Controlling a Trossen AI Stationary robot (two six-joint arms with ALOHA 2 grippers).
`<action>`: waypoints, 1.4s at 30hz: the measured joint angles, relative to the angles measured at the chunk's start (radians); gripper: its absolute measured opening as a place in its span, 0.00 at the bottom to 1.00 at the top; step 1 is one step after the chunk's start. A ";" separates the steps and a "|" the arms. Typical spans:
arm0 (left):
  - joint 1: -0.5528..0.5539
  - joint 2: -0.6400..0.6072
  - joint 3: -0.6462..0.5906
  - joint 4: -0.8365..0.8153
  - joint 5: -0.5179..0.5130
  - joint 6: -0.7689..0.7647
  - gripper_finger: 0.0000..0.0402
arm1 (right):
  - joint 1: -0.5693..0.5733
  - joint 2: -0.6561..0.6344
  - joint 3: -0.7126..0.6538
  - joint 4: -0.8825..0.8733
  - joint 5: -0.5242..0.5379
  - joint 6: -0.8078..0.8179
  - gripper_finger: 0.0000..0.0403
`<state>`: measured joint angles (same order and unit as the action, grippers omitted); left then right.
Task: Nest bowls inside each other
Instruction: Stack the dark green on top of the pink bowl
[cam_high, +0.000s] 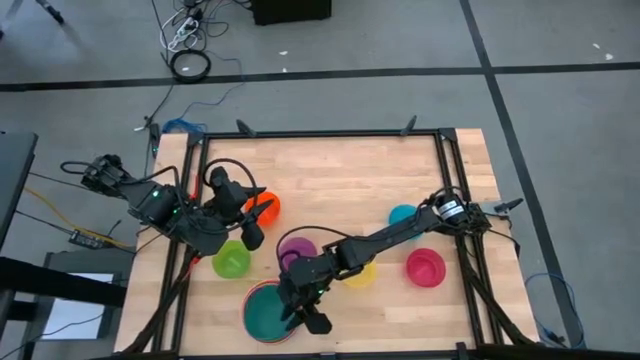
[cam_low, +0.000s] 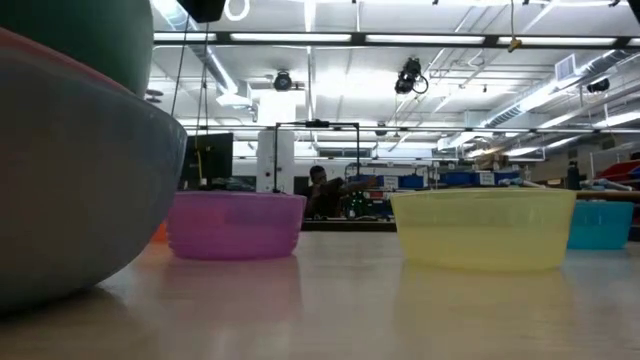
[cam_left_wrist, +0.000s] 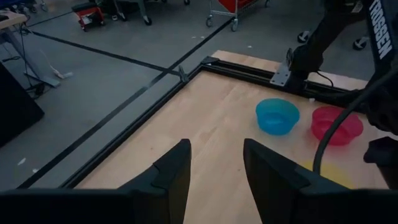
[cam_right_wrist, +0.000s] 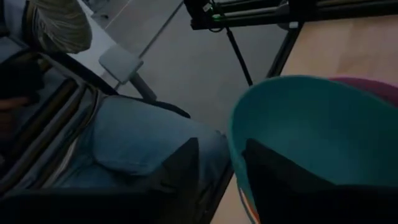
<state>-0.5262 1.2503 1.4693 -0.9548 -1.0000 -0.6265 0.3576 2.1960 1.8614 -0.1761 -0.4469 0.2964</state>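
A teal bowl (cam_high: 266, 314) sits in a pink-rimmed bowl (cam_high: 249, 300) near the table's near edge; the low view shows a grey-blue outer bowl (cam_low: 80, 180) under them. My right gripper (cam_right_wrist: 221, 180) is open astride the teal bowl's rim (cam_right_wrist: 234, 140). Orange (cam_high: 265, 207), green (cam_high: 231, 261), purple (cam_high: 297, 248), yellow (cam_high: 360, 274), cyan (cam_high: 403, 216) and magenta-red (cam_high: 425, 267) bowls stand apart on their bases. My left gripper (cam_left_wrist: 214, 177) hangs open and empty above the table beside the orange bowl. My right gripper comes at the teal bowl slanting down from the table's right. One finger (cam_right_wrist: 286, 186) is inside the bowl and the other (cam_right_wrist: 183, 177) outside its wall. The outer finger stands clear of the wall; whether the inner one touches it I cannot tell.
A black frame (cam_high: 320, 133) borders the wooden table. A person in jeans (cam_right_wrist: 124, 146) sits just past the near edge by the stack. Bare wood lies across the far middle of the table (cam_high: 340, 175).
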 joint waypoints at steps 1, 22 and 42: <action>0.000 0.000 0.000 0.000 0.000 -0.001 0.39 | -0.004 0.000 0.000 0.000 -0.002 0.000 0.33; 0.000 0.000 0.000 -0.006 0.016 -0.006 0.39 | -0.008 -0.024 -0.014 -0.184 0.018 0.021 0.36; 0.000 0.000 0.000 -0.001 0.006 -0.007 0.39 | -0.062 -0.025 -0.171 -0.008 -0.102 0.172 0.36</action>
<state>-0.5266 1.2503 1.4689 -0.9562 -0.9936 -0.6331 0.2955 2.1706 1.6901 -0.1841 -0.5490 0.4681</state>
